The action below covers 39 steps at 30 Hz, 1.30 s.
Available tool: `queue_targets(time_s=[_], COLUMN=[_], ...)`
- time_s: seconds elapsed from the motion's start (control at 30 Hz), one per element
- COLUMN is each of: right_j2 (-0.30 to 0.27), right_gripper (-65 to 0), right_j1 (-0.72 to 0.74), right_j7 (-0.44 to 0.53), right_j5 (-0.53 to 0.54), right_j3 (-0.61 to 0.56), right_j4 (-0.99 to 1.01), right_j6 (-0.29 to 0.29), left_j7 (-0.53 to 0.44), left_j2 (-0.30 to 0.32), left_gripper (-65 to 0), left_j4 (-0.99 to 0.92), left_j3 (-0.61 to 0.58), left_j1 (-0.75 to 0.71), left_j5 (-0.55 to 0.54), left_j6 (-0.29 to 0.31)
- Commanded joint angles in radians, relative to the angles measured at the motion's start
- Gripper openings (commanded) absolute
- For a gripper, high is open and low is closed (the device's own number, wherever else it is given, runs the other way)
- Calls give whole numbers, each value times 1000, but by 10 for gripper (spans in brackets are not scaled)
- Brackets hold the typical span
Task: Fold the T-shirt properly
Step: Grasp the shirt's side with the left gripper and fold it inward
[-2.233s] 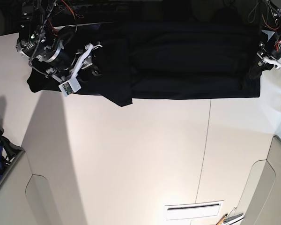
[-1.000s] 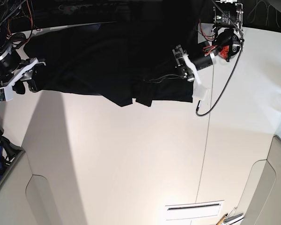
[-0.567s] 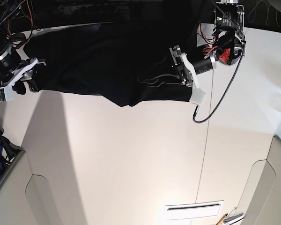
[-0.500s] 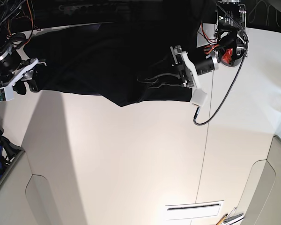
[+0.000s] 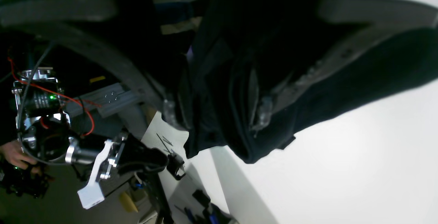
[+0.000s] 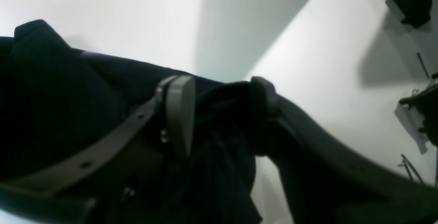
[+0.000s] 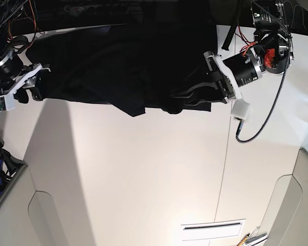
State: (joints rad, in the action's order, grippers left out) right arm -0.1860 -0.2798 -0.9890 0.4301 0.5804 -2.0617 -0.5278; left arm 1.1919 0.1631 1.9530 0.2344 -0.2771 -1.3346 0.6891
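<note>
Base looks down from overhead; both close, blurry wrist views share the T-shirt [image 7: 118,72].

One T-shirt [image 7: 118,72]; two hands: left hand [image 7: 187,100], right hand [image 7: 33,82].

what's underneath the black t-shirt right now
The large black cloth T-shirt lies on the white table, bare in front. The left gripper and right gripper are part open, not pinching it. Whatever the cloth covers, including any print, is hidden.

Probably a lab: exposed wiring [image 7: 249,37], white table [image 7: 154,174].
</note>
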Motion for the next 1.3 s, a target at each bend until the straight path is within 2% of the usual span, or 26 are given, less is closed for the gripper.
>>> queue_targets(time_s=[0.0,0.13,0.2,0.4,0.5,0.63,0.77,0.9,1.07,1.27], right_j2=[-13,-13,-13,-13,-13,-13,-13,-13,-13,-13], right_gripper=[-387,-387,-387,-387,-387,-387,-387,-387,-387,-387], right_j1=[3,3,3,3,3,3,5,5,5,5], right_j7=[24,24,24,24,24,24,28,27,27,27], right_j5=[16,16,24,41,41,41,42,42,42,42], right_j3=[5,5,5,5,5,5,5,5,5,5], right_j4=[-16,-16,-16,-16,-16,-16,-16,-16,-16,-16], right_j6=[1,1,1,1,1,1,2,1,2,2], left_j7=[-25,-85,-98,-111,-112,-115,-132,-135,-132,-118], left_j2=[3,3,3,3,3,8,44,58,56,50], left_gripper=[-364,-342,-314,-314,-315,-315,-315,-315,-315,-315], left_j4=[17,16,16,16,16,16,-4,-81,-142,-142], left_j3=[-2,-35,-63,-116,-64,66,131,134,132,77], left_j1=[5,5,6,9,11,5,-28,-53,-55,-55], left_j5=[-21,97,121,164,226,359,431,418,284,270], left_j6=[9,9,9,9,9,9,-27,-27,-26,-20])
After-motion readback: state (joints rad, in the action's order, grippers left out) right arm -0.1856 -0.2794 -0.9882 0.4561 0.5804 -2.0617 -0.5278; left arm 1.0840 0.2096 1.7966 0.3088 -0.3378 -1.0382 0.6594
